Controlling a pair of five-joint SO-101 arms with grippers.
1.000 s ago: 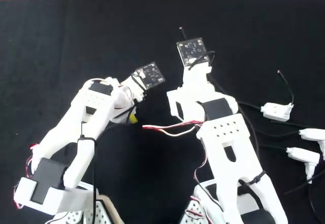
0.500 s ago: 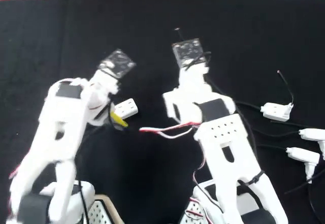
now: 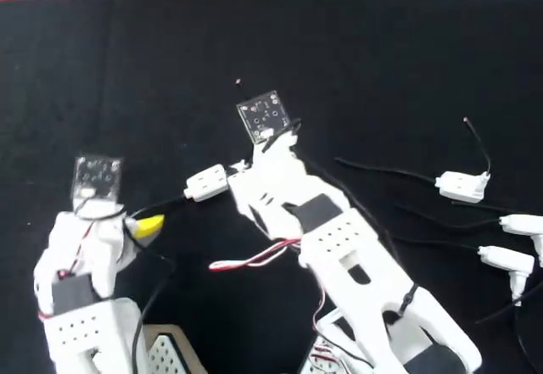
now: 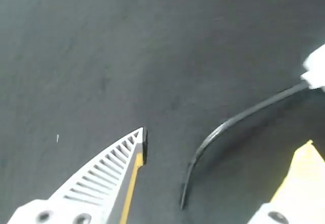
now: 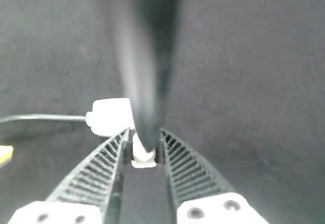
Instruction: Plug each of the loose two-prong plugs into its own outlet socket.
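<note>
A white outlet socket [image 3: 206, 183] lies left of the table's middle, its black cable [image 3: 165, 198] trailing left. My right gripper [image 3: 237, 170] sits just right of it, shut on a small white two-prong plug [image 5: 143, 156] whose black cable [image 5: 147, 56] rises in front of the wrist camera. In that view the socket [image 5: 108, 116] lies just beyond the fingertips, slightly to one side. My left gripper [image 3: 146, 226] is open near the front left, with the socket's cable [image 4: 228, 128] on the cloth between its fingers.
Another white socket [image 3: 462, 187] lies at the right with a thin black wire. Two more white plugs [image 3: 519, 224] [image 3: 506, 260] rest at the right edge with cables. Black cloth [image 3: 170, 69] covers the table.
My left arm drew back from the socket toward the front left, leaving it on the cloth. My right arm swung left with the plug, up to the socket.
</note>
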